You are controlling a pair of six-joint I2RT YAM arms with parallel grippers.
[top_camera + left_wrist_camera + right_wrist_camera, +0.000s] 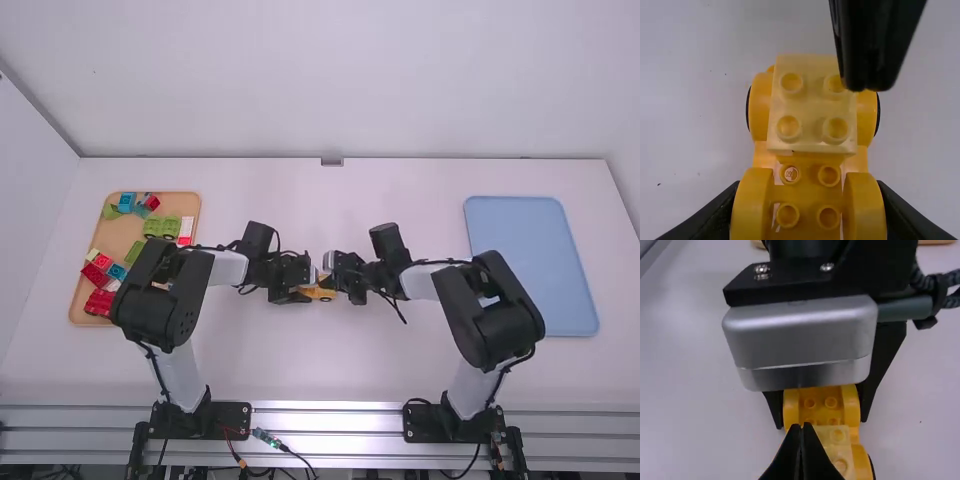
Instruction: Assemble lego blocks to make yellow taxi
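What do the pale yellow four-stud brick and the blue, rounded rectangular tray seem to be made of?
The pale yellow brick looks like plastic, smooth with slight sheen, shown by its moulded round studs. The blue tray is probably plastic, matte: even colour, no grain; painted material remains possible.

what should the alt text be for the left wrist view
A yellow toy car of building blocks, gripped across one end by the left gripper. A pale yellow block with four studs sits on it between two rounded yellow wheel parts, and the black tip of the right gripper reaches over one corner of the block.
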